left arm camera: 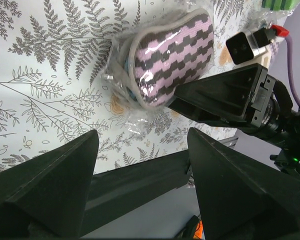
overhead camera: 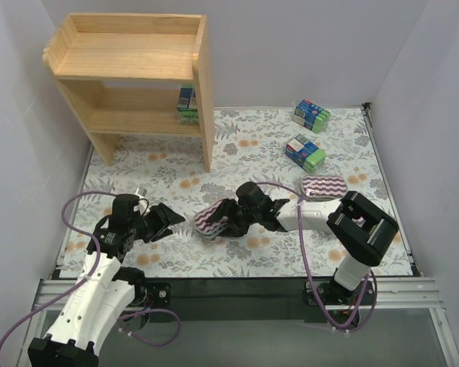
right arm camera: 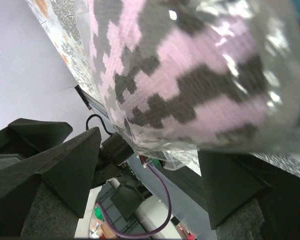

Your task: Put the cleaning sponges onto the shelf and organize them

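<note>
Sponge (overhead camera: 211, 220) sits over mid-desk (overhead camera: 245, 157), resting by the right jaws, long axis aimed at the left jaws. Those gape apart just beside it, shelf (overhead camera: 130, 57) way off behind.

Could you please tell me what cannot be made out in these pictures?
Top view: the blue-green pack on the shelf's lower tier is partly hidden by its side panel.
Right wrist view: the zigzag sponge fills the frame, blurred; whether the right tool grips it is unclear.
</note>
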### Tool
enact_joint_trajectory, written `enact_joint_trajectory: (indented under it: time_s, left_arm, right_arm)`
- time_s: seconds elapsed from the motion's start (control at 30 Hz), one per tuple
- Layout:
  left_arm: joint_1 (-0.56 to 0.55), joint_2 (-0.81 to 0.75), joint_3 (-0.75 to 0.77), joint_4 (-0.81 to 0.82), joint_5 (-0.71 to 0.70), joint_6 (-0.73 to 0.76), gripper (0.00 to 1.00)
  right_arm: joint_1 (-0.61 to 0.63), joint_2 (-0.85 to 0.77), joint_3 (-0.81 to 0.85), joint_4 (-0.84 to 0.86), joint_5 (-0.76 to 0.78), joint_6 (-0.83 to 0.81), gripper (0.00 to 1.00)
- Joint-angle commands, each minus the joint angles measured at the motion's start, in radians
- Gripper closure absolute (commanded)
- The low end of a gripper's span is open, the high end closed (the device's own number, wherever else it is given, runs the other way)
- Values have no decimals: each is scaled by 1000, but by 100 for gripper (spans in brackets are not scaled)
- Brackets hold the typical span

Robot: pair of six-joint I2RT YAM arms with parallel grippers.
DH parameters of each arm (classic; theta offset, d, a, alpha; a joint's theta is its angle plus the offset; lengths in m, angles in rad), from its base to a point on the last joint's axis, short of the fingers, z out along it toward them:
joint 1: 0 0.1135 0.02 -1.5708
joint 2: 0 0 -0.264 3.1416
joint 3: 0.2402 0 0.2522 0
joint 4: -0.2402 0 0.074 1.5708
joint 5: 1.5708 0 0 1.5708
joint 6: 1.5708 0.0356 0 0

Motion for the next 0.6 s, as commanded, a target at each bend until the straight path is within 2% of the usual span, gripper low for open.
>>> enact_joint_trajectory:
  time_s: [0.0, 0.1, 0.23, 0.37, 0.47, 0.57]
  left_arm:
    - [-4, -21, -38, 0, 56, -30, 34]
    - [-4, -18, -45, 21, 63, -51, 34]
    - [-7, 34, -52, 116, 81, -62, 34]
    - [-36, 176, -40, 219, 81, -57, 34]
    - [-67, 270, -15, 276, 52, -48, 34]
    - [-104, 357, 15, 290, 8, -40, 33]
  right_arm:
    - [5, 37, 50, 113, -56, -20, 29]
    - [7, 19, 44, 139, -74, -74, 29]
    - [7, -79, -42, 139, -59, -115, 29]
    - [6, -170, -117, 127, -83, -134, 24]
    - [6, -236, -161, 93, -96, -138, 21]
    - [6, -343, -157, -48, -47, -195, 20]
